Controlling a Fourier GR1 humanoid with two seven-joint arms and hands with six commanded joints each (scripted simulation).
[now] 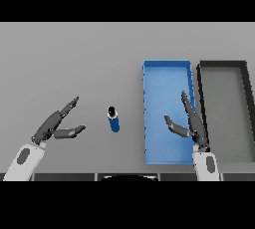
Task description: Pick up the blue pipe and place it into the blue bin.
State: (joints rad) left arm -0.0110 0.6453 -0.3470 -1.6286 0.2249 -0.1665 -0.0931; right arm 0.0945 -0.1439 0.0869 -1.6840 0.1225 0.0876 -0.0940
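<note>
A short blue pipe (114, 119) with a dark end stands upright on the grey table, between my two hands. The blue bin (149, 113) is a long shallow tray to its right. My right hand (191, 123) hovers open over the bin's right side, fingers straight and pointing away, thumb spread toward the pipe. My left hand (52, 125) is open at the left, fingers stretched up and to the right, thumb pointing at the pipe, about a hand's length from it.
A dark grey bin (247, 118) of the same shape stands right beside the blue bin, at the table's right edge. The table's near edge runs just below both wrists.
</note>
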